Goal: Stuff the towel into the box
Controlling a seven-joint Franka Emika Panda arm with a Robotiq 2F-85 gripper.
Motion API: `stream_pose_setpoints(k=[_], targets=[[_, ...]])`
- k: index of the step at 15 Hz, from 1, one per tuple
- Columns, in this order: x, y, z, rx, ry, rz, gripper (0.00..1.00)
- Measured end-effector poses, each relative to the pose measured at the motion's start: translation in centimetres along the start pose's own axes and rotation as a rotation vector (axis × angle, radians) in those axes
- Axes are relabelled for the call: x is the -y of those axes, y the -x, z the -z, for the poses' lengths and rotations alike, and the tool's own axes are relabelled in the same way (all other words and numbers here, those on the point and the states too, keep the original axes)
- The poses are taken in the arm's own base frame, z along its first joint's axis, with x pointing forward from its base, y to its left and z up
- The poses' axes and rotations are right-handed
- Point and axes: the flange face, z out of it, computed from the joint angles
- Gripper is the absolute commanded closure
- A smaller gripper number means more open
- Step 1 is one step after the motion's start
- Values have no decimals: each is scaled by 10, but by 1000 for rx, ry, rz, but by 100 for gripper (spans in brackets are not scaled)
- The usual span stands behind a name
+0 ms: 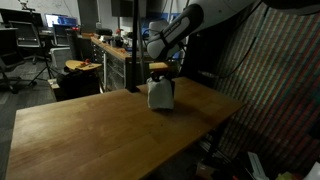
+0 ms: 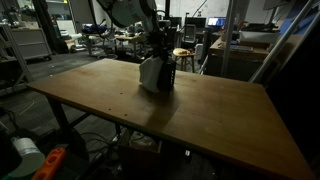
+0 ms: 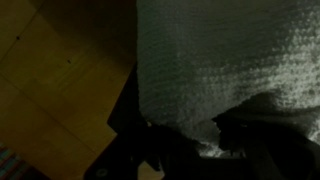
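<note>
Your hand (image 2: 157, 55) is gripping the top of the towel (image 3: 220, 60) on the bench (image 2: 120, 100); can't separate the box from it. Push straight down. Fingers apart or together: can't tell.

The towel (image 3: 220, 60) is rough woven cloth, the table (image 1: 90, 130) smooth wood.

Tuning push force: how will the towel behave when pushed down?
The towel shows a coarse knit weave, so probably floppy and light. It will likely bunch and fold rather than slide. Rough texture: probably not slippery.
</note>
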Motion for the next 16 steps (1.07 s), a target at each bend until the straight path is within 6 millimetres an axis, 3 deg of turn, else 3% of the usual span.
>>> stream_pose_setpoints(k=[6,7,9,13,16], targets=[[-9,-1,-14,23,18,-17,93],[-9,-1,-14,24,17,-18,62],[-8,-1,-14,28,13,-21,55],[-7,0,-12,43,-11,-24,23],[-8,-2,10,23,-36,-21,2]])
